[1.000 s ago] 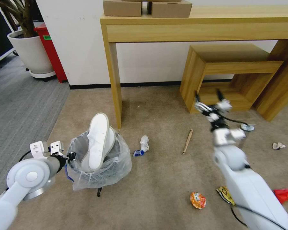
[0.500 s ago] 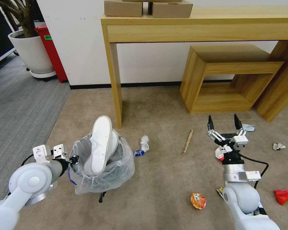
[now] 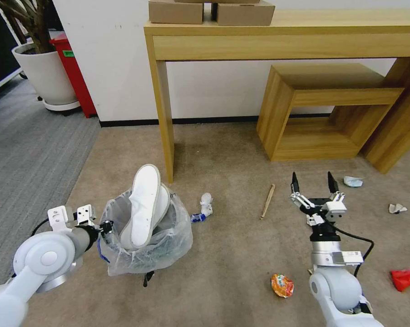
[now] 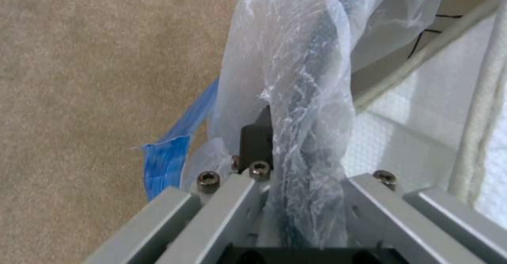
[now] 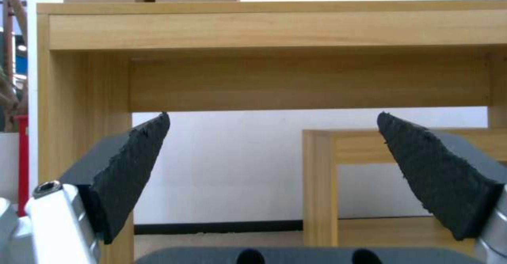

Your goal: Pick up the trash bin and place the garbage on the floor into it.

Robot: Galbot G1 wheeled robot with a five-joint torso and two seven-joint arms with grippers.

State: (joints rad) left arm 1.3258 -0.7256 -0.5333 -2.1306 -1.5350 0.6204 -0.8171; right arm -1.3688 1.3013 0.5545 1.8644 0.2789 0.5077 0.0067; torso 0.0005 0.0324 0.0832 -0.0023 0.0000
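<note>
Change: my right gripper (image 3: 312,180) has come a little nearer and left since half a second ago; a second ago that arm was a blur, higher up by the shelf unit. I see the bin barely shifted
Right gripper: jaws spread wide, nothing between them; dark ridged wedge pads (image 5: 134,167) face the wooden table (image 3: 277,43) and white wall
Left gripper: (image 4: 275,165) clenched on the bagged rim of the trash bin (image 3: 145,238), at my near left
Trash bin: crinkled clear bag over a dark body, a blue strip (image 4: 172,153) hanging beside my fingers; I can read no print on it
Slippers: two white slippers (image 3: 143,206) stand upright in the bin, soles showing, waffle-textured fabric in the left wrist view
Floor: beige short-pile carpet (image 3: 232,268)
Litter: tissue wad with blue wrapper (image 3: 203,206) right of the bin; wooden stick (image 3: 267,201); orange wrapper (image 3: 282,285) near; red wrapper (image 3: 407,277) far right edge; pale scraps (image 3: 353,181) and (image 3: 397,208)
</note>
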